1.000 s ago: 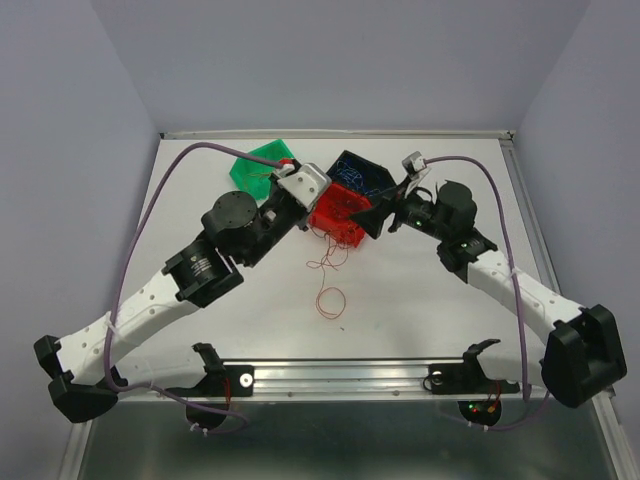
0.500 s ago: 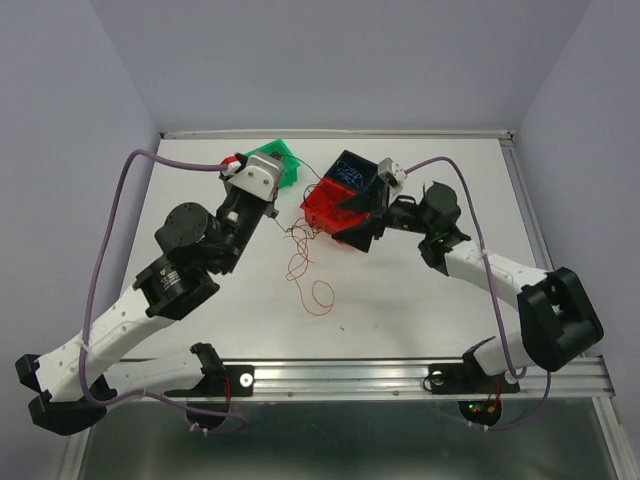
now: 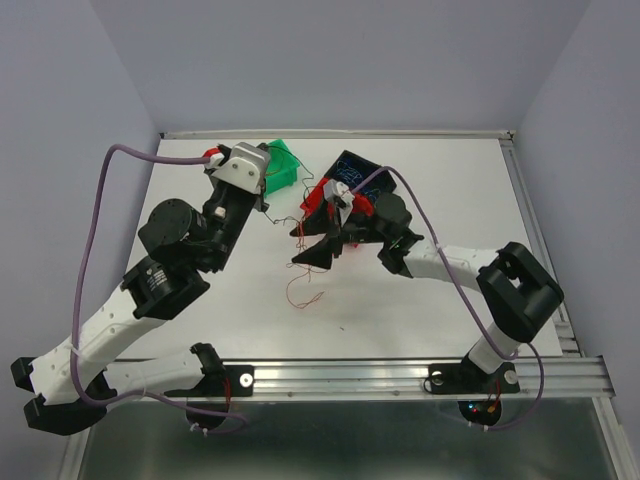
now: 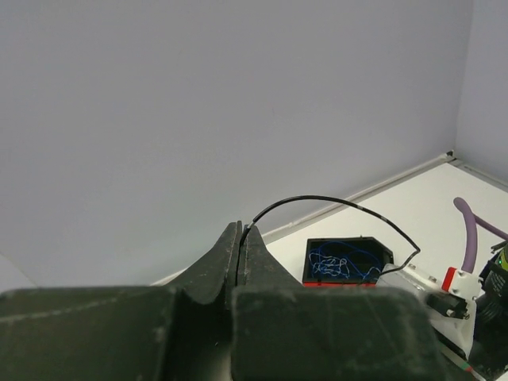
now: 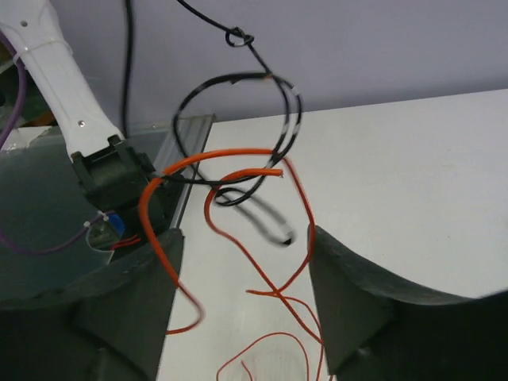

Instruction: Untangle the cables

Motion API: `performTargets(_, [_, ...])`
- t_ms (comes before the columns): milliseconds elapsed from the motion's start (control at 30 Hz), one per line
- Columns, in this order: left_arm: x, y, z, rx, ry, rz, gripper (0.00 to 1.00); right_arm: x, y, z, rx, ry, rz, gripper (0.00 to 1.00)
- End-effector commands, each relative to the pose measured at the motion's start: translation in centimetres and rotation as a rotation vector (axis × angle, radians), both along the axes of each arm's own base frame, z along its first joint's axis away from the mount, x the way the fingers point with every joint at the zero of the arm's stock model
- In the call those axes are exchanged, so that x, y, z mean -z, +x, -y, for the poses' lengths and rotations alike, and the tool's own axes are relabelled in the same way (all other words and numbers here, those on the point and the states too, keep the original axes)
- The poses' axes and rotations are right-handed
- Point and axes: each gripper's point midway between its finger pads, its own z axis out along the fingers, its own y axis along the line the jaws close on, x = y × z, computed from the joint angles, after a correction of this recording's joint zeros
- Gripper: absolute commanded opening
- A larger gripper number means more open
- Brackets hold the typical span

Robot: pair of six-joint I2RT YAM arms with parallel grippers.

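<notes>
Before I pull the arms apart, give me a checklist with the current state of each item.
1. Left gripper clamped on black wire: ok.
2. Right gripper holding a wire: not ok, jaws open.
3. Black wire free of red wire: not ok, looped together between the open jaws.
4. Black wire knot-free: not ok, small knot above the loops.
5. Blue wire out of the way in black bin: ok.
6. Wire tension: cannot tell.

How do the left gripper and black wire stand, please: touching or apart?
Touching: left wrist view shows the black wire pinched in the shut left gripper.
</notes>
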Motion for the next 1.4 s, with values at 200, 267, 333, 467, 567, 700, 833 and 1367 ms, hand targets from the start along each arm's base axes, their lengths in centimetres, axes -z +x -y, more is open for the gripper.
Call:
performTargets(200, [-7.4,-1.2,-5.6,-0.17,-0.137,0.154,0.0,-2.6,1.5,-0.2,0.068,0.066,0.077,0.1])
performTargets(267, [-8.8,-1.1,-7.5,-0.268,-0.153,0.172,0.0,-2.0,1.3,0.2,0.083,0.052,0.058,0.06])
performTargets(333, [-10.8,-1.5,-9.8,-0.374,-0.162,0.221,0.0,-2.3,1.2,0.7,0.097,0.056,0.062,0.05])
performTargets(467, [-13.9,-3.2,-14.2,-0.491,-0.252,0.26,0.0,-1.5,0.8,1.4,0.127,0.036,0.042,0.12])
performTargets(567, [-15.6,-5.0,-17.4,-0.54,-0.324,0.28,0.0,-0.1,0.4,2.0,0.143,0.008,0.012,0.11])
performTargets(700, [-15.9,-5.8,-18.5,-0.528,-0.345,0.286,0.0,1.1,0.1,2.8,0.169,-0.015,-0.018,0.04])
performTargets(833, [-14.5,-4.3,-15.6,-0.479,-0.26,0.255,0.0,1.2,-0.3,4.0,0.218,-0.023,-0.03,0.1])
performTargets(1367, [-3.9,6.5,3.0,-0.139,0.028,0.157,0.0,1.1,-0.8,9.9,0.481,-0.107,-0.03,1.0])
